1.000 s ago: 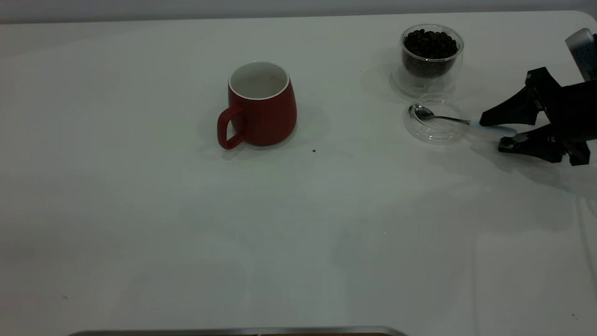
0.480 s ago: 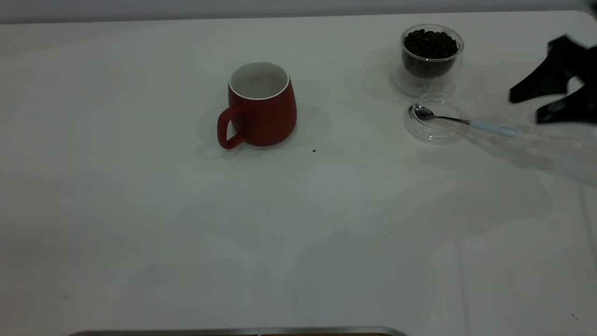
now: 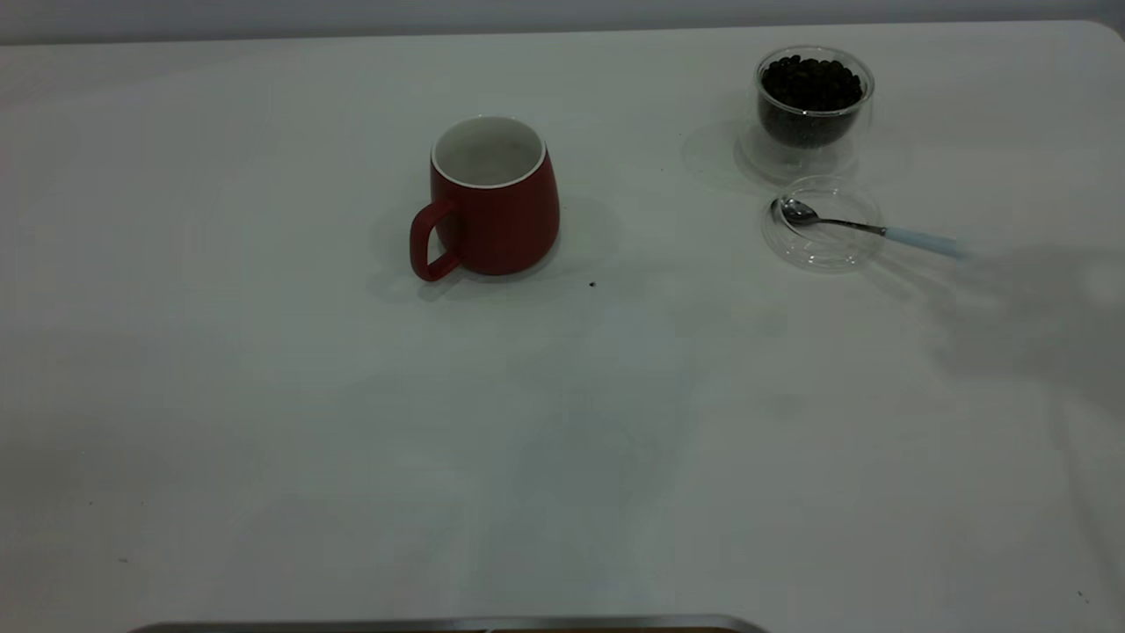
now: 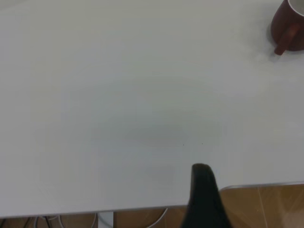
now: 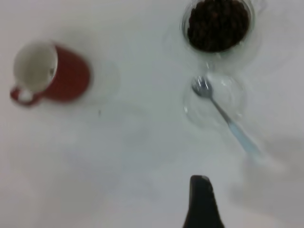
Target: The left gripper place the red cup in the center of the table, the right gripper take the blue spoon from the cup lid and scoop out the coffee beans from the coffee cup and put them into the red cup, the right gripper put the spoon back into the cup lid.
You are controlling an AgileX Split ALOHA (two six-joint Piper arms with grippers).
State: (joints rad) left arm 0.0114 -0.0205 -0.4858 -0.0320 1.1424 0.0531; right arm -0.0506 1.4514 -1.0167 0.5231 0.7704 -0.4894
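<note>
White table (image 3: 264,396) fills the exterior view, with a grey wall strip along the far side and a rounded corner at the far right. A second ago the right gripper straddled the spoon's handle with its jaws apart; half a second ago it had lifted off toward the right edge; now it is gone from the exterior view, leaving only a soft shadow near the right side. In the right wrist view one dark fingertip (image 5: 202,202) shows, high above the scene, and I cannot tell how those jaws stand. The left gripper is parked near the table's front edge, off the exterior view; its wrist view shows one finger (image 4: 204,197) only, so its jaws cannot be judged either.

The spoon (image 3: 866,229) has not moved: bowl inside the lid (image 3: 822,233), blue handle sticking out over the rim toward the right. The glass cup (image 3: 813,105) of beans (image 3: 810,83) stands just behind the lid. The mug (image 3: 492,198) sits upright near the middle, handle toward the front left, well apart from the others. So the spoon looks returned and the task seems essentially finished, with the arm retreating.

Open room is wide in front and to the left; the glass cup is nearest the far edge. One dark speck (image 3: 591,284) lies near the mug.
</note>
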